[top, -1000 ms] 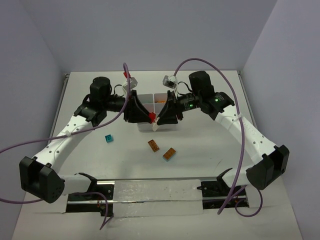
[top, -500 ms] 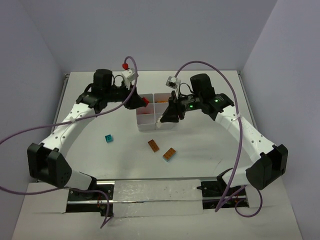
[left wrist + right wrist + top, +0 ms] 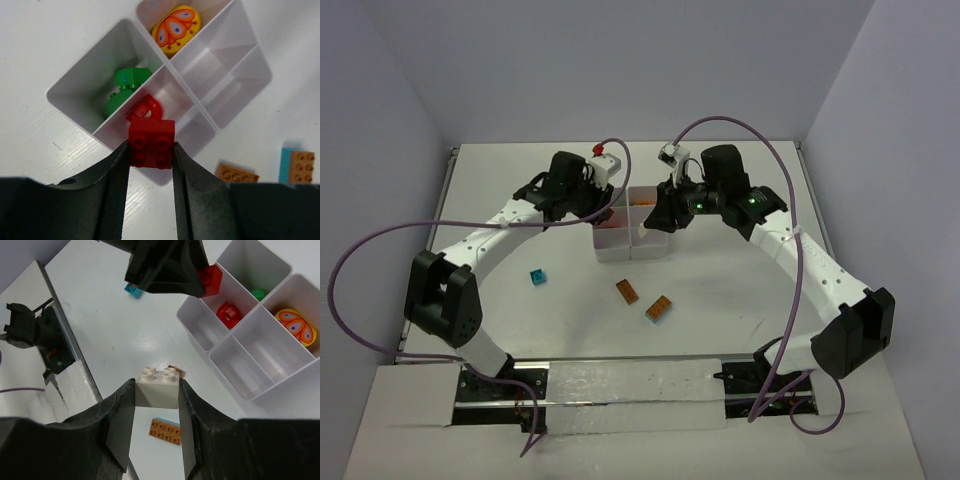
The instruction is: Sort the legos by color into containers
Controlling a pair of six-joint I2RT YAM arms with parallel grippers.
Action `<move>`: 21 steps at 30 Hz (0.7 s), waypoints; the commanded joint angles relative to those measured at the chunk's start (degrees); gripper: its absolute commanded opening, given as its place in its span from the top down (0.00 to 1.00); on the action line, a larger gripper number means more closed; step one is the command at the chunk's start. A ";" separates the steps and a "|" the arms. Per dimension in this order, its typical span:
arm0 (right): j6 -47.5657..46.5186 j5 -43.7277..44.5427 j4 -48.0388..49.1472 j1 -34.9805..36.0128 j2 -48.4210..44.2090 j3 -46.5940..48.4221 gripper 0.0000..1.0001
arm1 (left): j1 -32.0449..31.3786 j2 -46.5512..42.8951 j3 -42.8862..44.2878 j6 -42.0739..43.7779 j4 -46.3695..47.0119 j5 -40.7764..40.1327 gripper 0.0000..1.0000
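White tray (image 3: 620,252) sits upper centre on the bench (image 3: 740,330) in the top view. The left claw (image 3: 604,211) and right claw (image 3: 657,222) are apart over it. A teal lego (image 3: 537,276) and orange-brown legos (image 3: 627,291) lie lower.

Left wrist view: left claw pinches a red brick (image 3: 151,142) at lower centre, over the tray. Just above it lies a red rounded piece (image 3: 146,107), beside a green piece (image 3: 125,87) marked "1".

Right wrist view: right claw grips a white brick (image 3: 158,387) at centre.

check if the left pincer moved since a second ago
Yes. The left pincer, shut on a red brick, shifted away from the tray's near edge, farther along its left side.
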 commanded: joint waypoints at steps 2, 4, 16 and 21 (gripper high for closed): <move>0.49 1.59 1.94 -0.45 0.17 0.17 1.00 | -0.95 3.13 2.90 -0.42 1.81 -5.19 0.89; 0.38 1.57 1.69 -0.49 0.26 0.36 1.00 | -1.16 3.37 2.78 -0.26 2.39 -5.68 0.87; 0.27 3.41 1.75 -0.58 0.61 0.28 1.00 | -2.18 4.17 5.32 0.95 1.66 -6.76 0.40; 2.72 5.05 2.83 -1.33 0.98 0.17 1.00 | -2.32 2.96 6.13 0.24 0.99 -6.89 0.24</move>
